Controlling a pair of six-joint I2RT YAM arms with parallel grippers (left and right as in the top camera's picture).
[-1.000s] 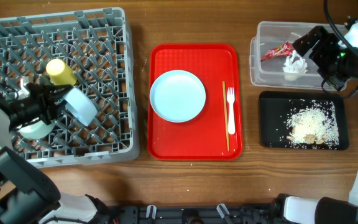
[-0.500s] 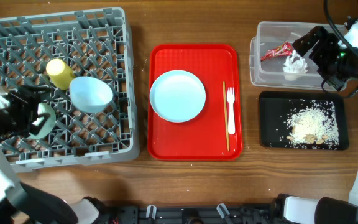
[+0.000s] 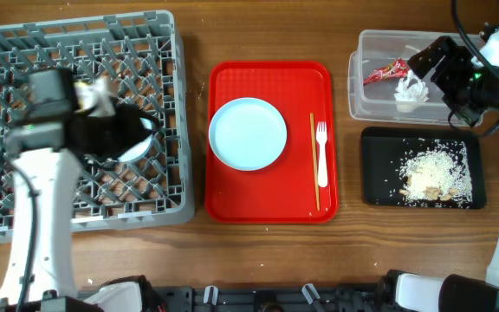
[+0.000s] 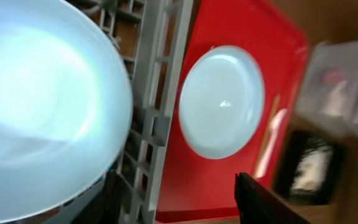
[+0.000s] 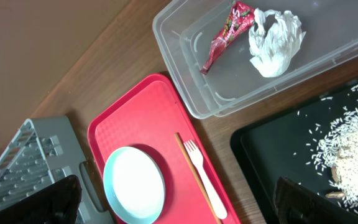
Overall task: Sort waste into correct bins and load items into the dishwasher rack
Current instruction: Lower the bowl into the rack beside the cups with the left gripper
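White bowl (image 4: 42,93) huge wrist-side, obscured overhead; left end effector (image 4: 178,190), right end effector (image 5: 176,186) spread

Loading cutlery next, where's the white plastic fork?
Overhead, the white plastic fork lies on the red tray, right of the round white plate, beside a thin stick.

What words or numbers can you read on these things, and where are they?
Red wrapper in the clear tub: it has some printing, but it is too small and crumpled to read.
White plate, fork, red tray, grey rack, black tray: no words or numbers to be seen.
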